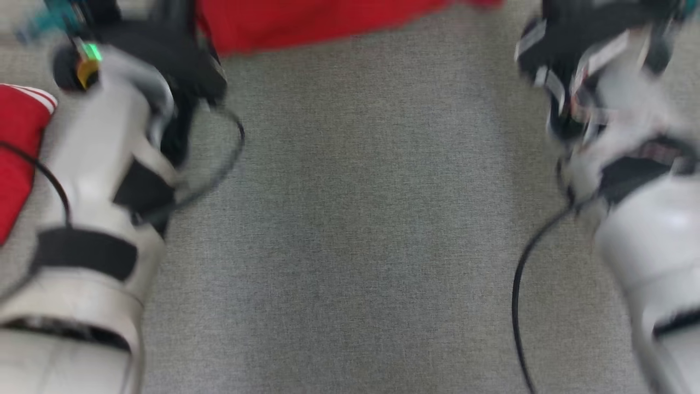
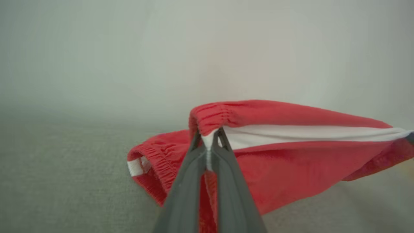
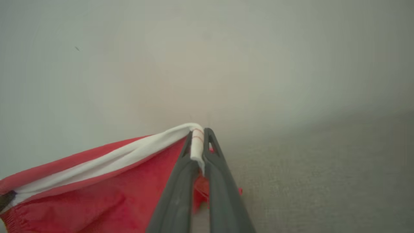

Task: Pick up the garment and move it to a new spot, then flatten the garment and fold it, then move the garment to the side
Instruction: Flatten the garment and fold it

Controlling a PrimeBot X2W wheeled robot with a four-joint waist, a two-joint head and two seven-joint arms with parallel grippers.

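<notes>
Grey woven surface (image 1: 372,219) covers the work area, with a plain pale wall (image 2: 207,48) behind it.

1. Garment. We find the red garment (image 2: 291,161) held up between both arms. In the head view, which is blurred, it lies along the 12 o'clock edge. A separate patch of red cloth (image 1: 16,153) with white stripes sits at 9 o'clock. We cannot tell whether it belongs to the same item.

2. Left gripper (image 2: 210,139). The fingers are pressed together on the gathered waistband (image 2: 213,116), with white fabric pinched between the tips. From there the garment runs out towards 3 o'clock, and a white stripe (image 2: 307,134) is drawn fairly straight along it.

3. Right gripper (image 3: 199,136). The fingers are clamped on a folded white edge, and the cloth trails away towards 8 o'clock.

4. Step in hand. We judge this to be the carry to the new spot, or the start of laying out. The top edge is stretched between the two holds. The lower part hangs close to the surface, and contact cannot be confirmed.

5. Next move. In our judgement both arms must descend together with their spacing unchanged, so the cloth lands taut and unwrinkled. Neither grip should release until the body rests flat. Uneven lowering risks bunching at the waistband.
</notes>
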